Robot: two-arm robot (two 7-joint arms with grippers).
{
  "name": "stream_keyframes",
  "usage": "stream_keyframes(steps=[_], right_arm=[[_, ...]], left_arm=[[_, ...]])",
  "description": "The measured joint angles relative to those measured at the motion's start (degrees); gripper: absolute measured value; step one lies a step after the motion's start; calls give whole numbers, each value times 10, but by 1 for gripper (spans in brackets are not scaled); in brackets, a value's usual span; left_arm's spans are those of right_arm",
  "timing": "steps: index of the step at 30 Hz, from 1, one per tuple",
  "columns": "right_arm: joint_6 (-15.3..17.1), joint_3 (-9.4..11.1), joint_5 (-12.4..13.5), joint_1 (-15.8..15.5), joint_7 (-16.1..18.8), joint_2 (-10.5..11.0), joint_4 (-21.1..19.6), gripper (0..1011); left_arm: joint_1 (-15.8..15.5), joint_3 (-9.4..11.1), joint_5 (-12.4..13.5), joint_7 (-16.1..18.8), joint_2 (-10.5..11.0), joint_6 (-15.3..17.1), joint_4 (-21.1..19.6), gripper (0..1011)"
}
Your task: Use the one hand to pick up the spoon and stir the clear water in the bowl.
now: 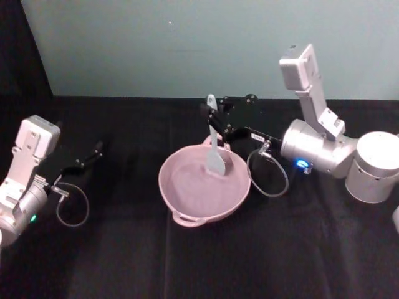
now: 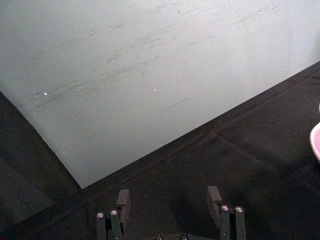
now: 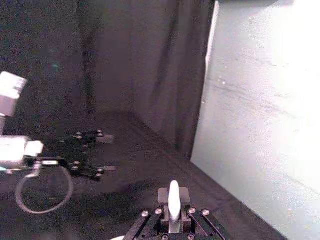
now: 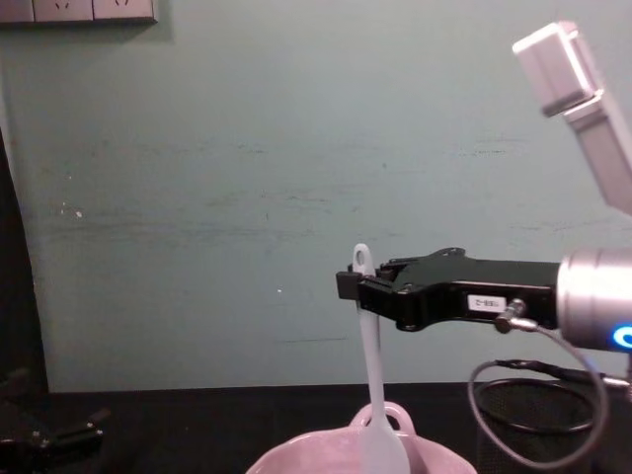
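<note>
A smooth white plastic spoon [image 1: 214,140] and a glossy pale pink ceramic bowl [image 1: 193,190] on matt black cloth [image 1: 280,249], with the matt black right gripper [image 1: 211,115] on its satin silver metal wrist [image 1: 312,152], before a scuffed, matt painted wall [image 1: 156,50].

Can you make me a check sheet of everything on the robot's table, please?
Surface: black cloth table, no spills seen.
Job's things: wide pale pink ceramic bowl in the middle; white plastic spoon upright, head down inside it.
Clutter: black wire-mesh cup under the right arm.
Grippers: right gripper shut on the spoon's handle above the bowl; left gripper parked far left, fingers open.
Cables: right wrist cable and left wrist cable, both thin loops.
Surroundings: pale green wall, wall sockets.
</note>
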Motion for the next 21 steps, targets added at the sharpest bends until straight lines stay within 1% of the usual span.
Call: stream_keyframes(steps=[1, 3, 4, 8, 10, 11, 13, 17, 19, 21], right_arm=[[3, 3, 3, -4, 3, 3, -7, 134], [16, 14, 21, -23, 16, 16, -37, 134], [16, 14, 21, -23, 16, 16, -37, 134], [35, 27, 49, -47, 37, 28, -73, 134], [40, 30, 57, -53, 44, 29, -82, 134], [46, 31, 66, -58, 50, 29, -86, 134], [53, 31, 76, -60, 58, 26, -88, 134], [57, 26, 84, -58, 62, 13, -76, 134], [54, 21, 86, -49, 64, -4, -54, 134], [46, 19, 85, -45, 62, -14, -41, 134]], left_arm=[[0, 0, 0, 0, 0, 0, 0, 1011], [0, 0, 0, 0, 0, 0, 0, 1011], [0, 0, 0, 0, 0, 0, 0, 1011], [0, 0, 0, 0, 0, 0, 0, 1011], [0, 0, 0, 0, 0, 0, 0, 1011], [0, 0, 0, 0, 0, 0, 0, 1011], [0, 0, 0, 0, 0, 0, 0, 1011], [0, 0, 0, 0, 0, 0, 0, 1011], [0, 0, 0, 0, 0, 0, 0, 1011], [0, 0, 0, 0, 0, 0, 0, 1011]])
